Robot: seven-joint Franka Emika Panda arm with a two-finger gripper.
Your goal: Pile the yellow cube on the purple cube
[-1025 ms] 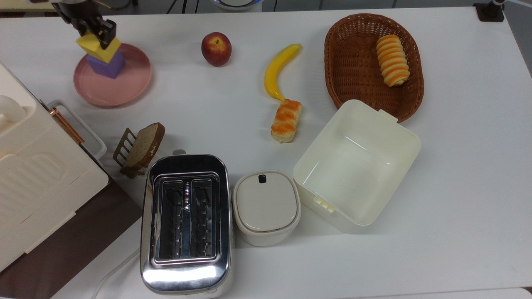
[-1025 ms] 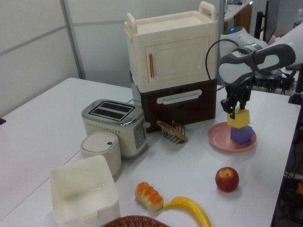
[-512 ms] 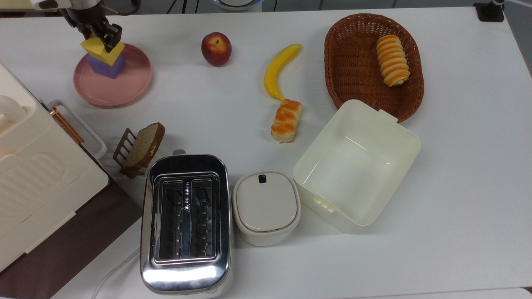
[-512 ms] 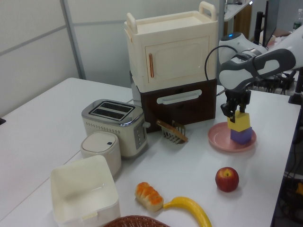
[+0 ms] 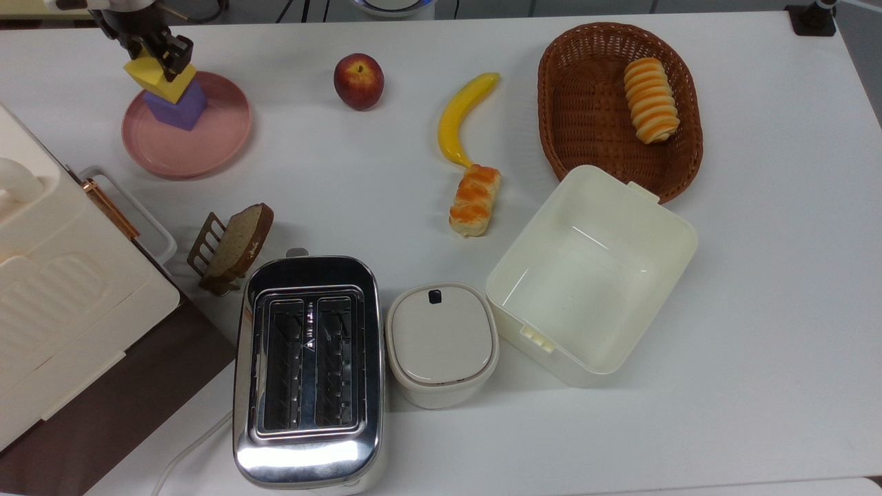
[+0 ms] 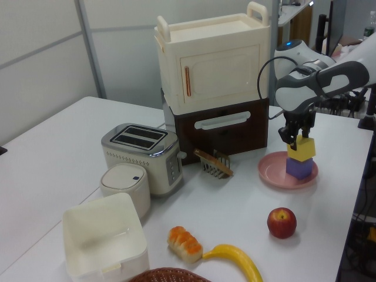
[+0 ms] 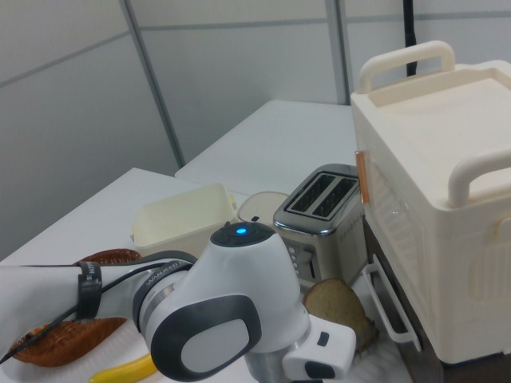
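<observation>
In the top view the gripper (image 5: 157, 58) stands at about ten o'clock of the table (image 5: 758, 275), its dark fingers closed against the sides of the yellow cube (image 5: 155, 77), which sits turned at an angle on top of the purple cube (image 5: 178, 107); the arm's upper part is cut off by the top view's upper edge. The purple cube rests on the pink plate (image 5: 200, 148), toward the plate's eleven o'clock rim, and the yellow one covers much of its top, so whether the two faces touch flat or a slight gap is left cannot be told from above. The left view shows the same stack from the side: the gripper (image 6: 297, 136) reaches down from the grey-and-white arm (image 6: 311, 82), the yellow cube (image 6: 303, 150) lies directly on the purple cube (image 6: 300, 168), and the fingers partly hide the yellow cube's upper corner. In the right view the arm's rounded housing (image 7: 231, 319) fills the foreground at six o'clock and blocks the plate and both cubes. Elsewhere in the top view, an apple (image 5: 358, 80) lies at three o'clock of the plate, well apart, with a banana (image 5: 463, 117) beyond it.
</observation>
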